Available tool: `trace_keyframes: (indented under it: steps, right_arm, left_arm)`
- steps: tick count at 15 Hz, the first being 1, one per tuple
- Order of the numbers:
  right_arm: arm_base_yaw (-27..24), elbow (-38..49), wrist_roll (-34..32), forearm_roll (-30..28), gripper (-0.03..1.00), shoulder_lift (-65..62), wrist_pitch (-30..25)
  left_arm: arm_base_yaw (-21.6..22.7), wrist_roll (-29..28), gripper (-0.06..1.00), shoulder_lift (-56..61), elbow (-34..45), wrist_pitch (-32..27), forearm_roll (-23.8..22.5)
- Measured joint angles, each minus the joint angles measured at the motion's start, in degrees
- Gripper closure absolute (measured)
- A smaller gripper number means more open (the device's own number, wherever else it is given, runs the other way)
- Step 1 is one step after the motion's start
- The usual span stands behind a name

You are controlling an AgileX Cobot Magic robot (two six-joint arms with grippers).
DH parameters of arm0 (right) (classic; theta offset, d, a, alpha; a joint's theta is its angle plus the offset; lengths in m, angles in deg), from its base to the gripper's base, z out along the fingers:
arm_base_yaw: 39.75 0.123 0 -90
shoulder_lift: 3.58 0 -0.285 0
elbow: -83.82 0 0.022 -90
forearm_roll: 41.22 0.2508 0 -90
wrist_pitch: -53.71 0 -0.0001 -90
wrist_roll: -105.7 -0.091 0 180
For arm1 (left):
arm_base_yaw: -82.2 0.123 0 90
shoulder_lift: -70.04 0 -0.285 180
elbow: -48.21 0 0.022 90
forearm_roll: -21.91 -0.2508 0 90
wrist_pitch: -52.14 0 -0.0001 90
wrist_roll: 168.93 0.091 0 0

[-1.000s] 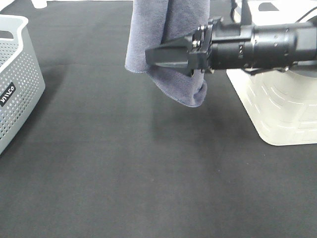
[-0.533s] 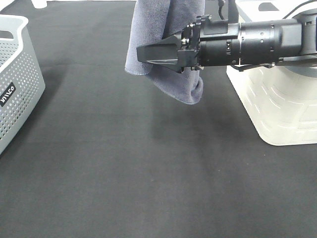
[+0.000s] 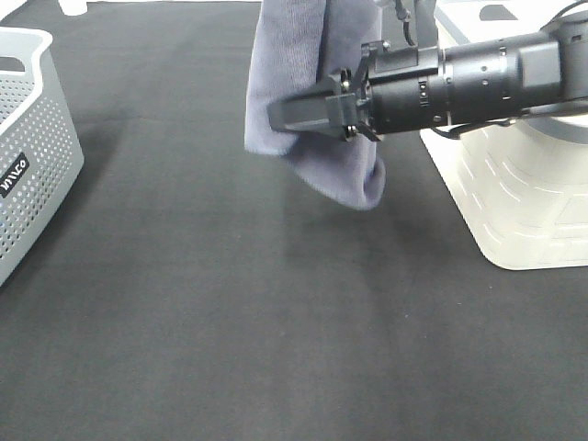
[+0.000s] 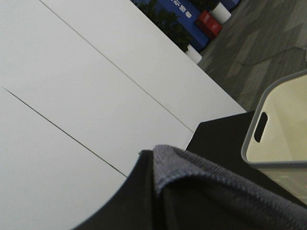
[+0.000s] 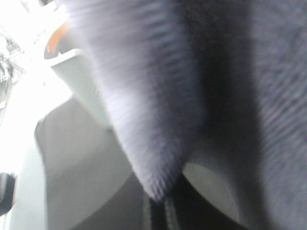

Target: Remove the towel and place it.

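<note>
One towel (image 3: 294, 73), two baskets (image 3: 37, 156) (image 3: 524, 202) (grey, white)

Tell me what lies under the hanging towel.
Only bare black tabletop shows beneath the towel, which hangs above it. The right gripper crosses the towel's front, hiding the strip behind it; the towel's top leaves the frame.

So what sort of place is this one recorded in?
Probably a robot test bench in an office or showroom hall: black-covered table with a grey plastic basket, plain white wall panels, carpeted floor with potted plants beyond.
</note>
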Motion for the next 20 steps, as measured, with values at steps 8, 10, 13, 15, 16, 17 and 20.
trace_keyframes:
  steps: [8, 10, 13, 15, 16, 17, 20]
  right_arm:
    - [0.0, -11.2, -43.7, -44.4, 0.96, -8.4, -7.6]
    - [0.0, -17.6, -52.9, -57.2, 0.96, -8.4, -12.3]
    - [0.0, -23.8, -57.7, -67.4, 0.96, -8.4, -14.4]
    - [0.0, -25.4, -57.8, -69.3, 0.96, -8.2, -13.7]
    - [0.0, -26.3, -57.7, -70.1, 0.96, -7.7, -11.5]
    - [0.0, -27.4, -57.7, -71.0, 0.96, -7.2, -8.0]
    - [0.0, -32.5, -57.0, -72.7, 0.96, -4.9, 2.6]
  left_arm:
    - [4.0, -0.5, 0.94, 0.0, 0.0, -21.4, 0.0]
    - [4.0, -3.8, 0.94, 0.1, 0.0, -24.9, 0.0]
    - [4.6, -12.4, 0.94, 1.2, -0.2, -26.7, -0.5]
    - [7.5, -16.7, 0.94, 0.3, -0.3, -26.4, -1.3]
    - [9.3, -18.3, 0.94, -0.7, -0.3, -25.5, -1.4]
    - [10.8, -19.5, 0.94, -1.7, -0.3, -23.4, -1.5]
    - [14.3, -21.2, 0.94, -4.2, -0.3, -16.8, -1.5]
